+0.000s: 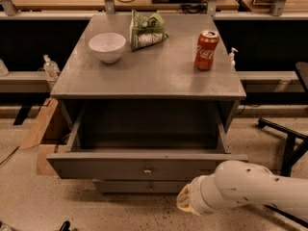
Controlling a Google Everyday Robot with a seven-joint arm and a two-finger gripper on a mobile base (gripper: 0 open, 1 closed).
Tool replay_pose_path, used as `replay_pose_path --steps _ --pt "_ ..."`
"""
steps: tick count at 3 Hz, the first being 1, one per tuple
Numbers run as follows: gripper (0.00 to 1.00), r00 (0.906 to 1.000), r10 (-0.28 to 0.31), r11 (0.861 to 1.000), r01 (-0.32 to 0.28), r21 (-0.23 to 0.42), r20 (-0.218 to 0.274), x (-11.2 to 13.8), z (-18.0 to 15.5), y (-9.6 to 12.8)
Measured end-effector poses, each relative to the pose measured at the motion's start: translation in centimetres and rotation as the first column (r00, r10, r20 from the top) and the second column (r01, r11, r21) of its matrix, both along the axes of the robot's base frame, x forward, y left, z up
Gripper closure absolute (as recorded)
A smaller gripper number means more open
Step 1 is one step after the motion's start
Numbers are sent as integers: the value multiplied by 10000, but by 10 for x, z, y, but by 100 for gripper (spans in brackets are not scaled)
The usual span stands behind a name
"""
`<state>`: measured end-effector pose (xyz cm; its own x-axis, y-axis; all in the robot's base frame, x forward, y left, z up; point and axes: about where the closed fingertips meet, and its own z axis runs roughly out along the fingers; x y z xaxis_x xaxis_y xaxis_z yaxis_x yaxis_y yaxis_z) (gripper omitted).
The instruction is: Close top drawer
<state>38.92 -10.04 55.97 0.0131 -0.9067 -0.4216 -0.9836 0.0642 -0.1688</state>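
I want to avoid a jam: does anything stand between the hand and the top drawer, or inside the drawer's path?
Nothing visible does. The top drawer is pulled out and looks bare inside. The hand is low, right of its knob, in front of the drawer.

My gripper sits low in the foreground at the very tip of my arm, showing only as a pale, cream-coloured stub. Directly to its right is my wrist, a ribbed white collar of stacked rings. Beyond the wrist, further right of the gripper and a little above it, the arm swells into a thick, smooth white casing and runs off the right edge, lying close to level. Small dark specks mark the casing. The gripper points left, away from the rest of the arm.
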Motion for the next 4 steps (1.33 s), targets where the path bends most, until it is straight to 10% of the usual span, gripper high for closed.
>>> replay_pose_path --steps 4 --pt "100 9945 -926 9947 946 -402 495 97 24 -19"
